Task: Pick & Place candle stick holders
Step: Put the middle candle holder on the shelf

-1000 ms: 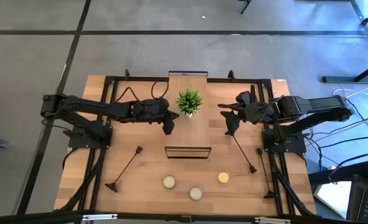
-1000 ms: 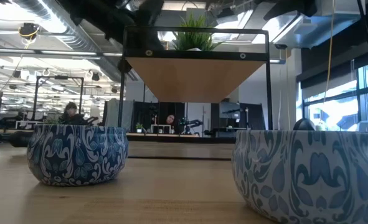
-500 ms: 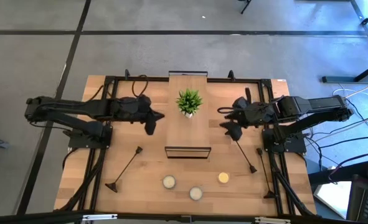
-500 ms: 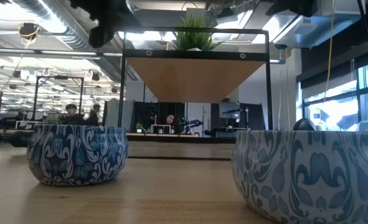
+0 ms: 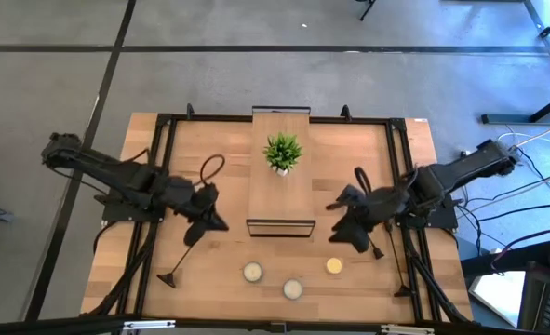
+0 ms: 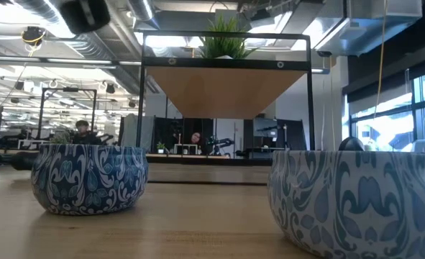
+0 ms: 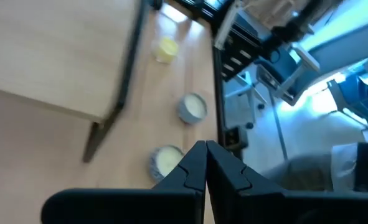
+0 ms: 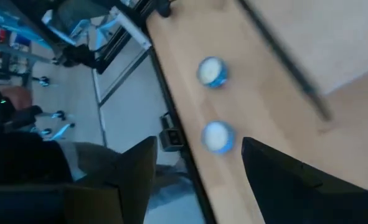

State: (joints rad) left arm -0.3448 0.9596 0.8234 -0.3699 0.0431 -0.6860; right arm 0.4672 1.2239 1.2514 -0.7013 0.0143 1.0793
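High view is showing both arms now swung down from beside the potted plant (image 5: 283, 152): left gripper (image 5: 211, 221), fingers pressed together, reaching toward the left candle stick holder (image 5: 187, 252); right gripper (image 5: 342, 233), fingers apart and empty, nearing the right candle stick holder (image 5: 371, 244).

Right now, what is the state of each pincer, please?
Left pincer: closed, holding nothing.
Right pincer: open, holding nothing.

Two dark jointed arms (image 5: 107, 172); black looping cables (image 5: 210, 167).
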